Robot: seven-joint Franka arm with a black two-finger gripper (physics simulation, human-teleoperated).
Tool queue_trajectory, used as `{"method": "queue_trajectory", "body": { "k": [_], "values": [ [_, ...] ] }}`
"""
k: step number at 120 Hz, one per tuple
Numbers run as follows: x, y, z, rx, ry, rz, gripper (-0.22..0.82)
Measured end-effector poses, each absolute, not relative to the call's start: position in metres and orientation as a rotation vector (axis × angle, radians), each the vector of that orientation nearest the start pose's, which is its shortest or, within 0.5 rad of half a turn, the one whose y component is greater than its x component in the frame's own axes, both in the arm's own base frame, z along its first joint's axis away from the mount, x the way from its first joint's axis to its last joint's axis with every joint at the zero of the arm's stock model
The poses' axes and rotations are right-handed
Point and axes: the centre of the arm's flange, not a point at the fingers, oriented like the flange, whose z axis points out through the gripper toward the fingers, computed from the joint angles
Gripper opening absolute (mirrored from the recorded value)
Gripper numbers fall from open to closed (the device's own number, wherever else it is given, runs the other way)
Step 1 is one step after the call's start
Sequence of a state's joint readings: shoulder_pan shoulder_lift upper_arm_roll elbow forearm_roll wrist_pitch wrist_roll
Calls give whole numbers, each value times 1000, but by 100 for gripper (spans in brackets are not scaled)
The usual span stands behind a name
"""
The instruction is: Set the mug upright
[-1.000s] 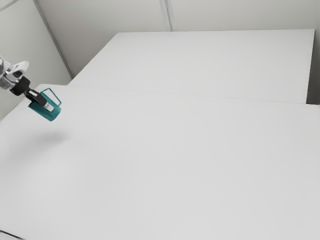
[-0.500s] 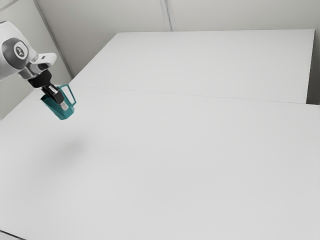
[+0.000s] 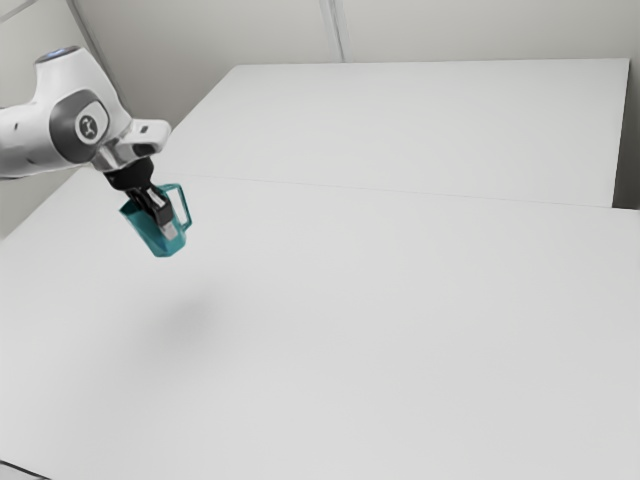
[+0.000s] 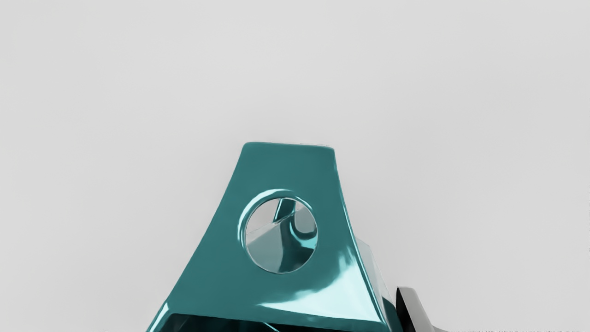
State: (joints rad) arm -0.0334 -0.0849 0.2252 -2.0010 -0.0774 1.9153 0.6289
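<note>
Past the far edge of the white counter [image 3: 400,330] lies a second pale surface [image 3: 430,130], with grey walls [image 3: 480,25] behind it. A thin dark line [image 3: 25,470] crosses the near corner at the exterior view's left. A soft shadow [image 3: 190,318] falls on the counter below the raised hand [image 3: 160,218]. One white arm [image 3: 65,125] reaches in from the exterior view's left.

There is one mug [image 3: 150,235], teal, with one handle [image 3: 188,211]. It hangs tilted in the air above the counter, near the exterior view's left, its handle toward that view's right. The hand is closed on the mug, its fingers parted around what they grip; exactly how wide, I cannot tell. The wrist view shows one fingertip [image 4: 414,306] beside the mug and one round opening [image 4: 276,192] in its teal shape.
</note>
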Motion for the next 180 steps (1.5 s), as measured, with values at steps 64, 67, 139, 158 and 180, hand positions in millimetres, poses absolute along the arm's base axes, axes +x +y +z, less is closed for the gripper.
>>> {"method": "queue_trajectory", "body": {
  "k": [64,67,139,158,180],
  "values": [
    [494,44,437,-3117,485,74,-18],
    [492,43,432,-3117,474,82,-18],
    [491,23,365,-3121,243,140,-18],
    [495,20,353,-3118,207,135,-18],
    [500,12,339,-3113,190,133,-18]
  ]
}}
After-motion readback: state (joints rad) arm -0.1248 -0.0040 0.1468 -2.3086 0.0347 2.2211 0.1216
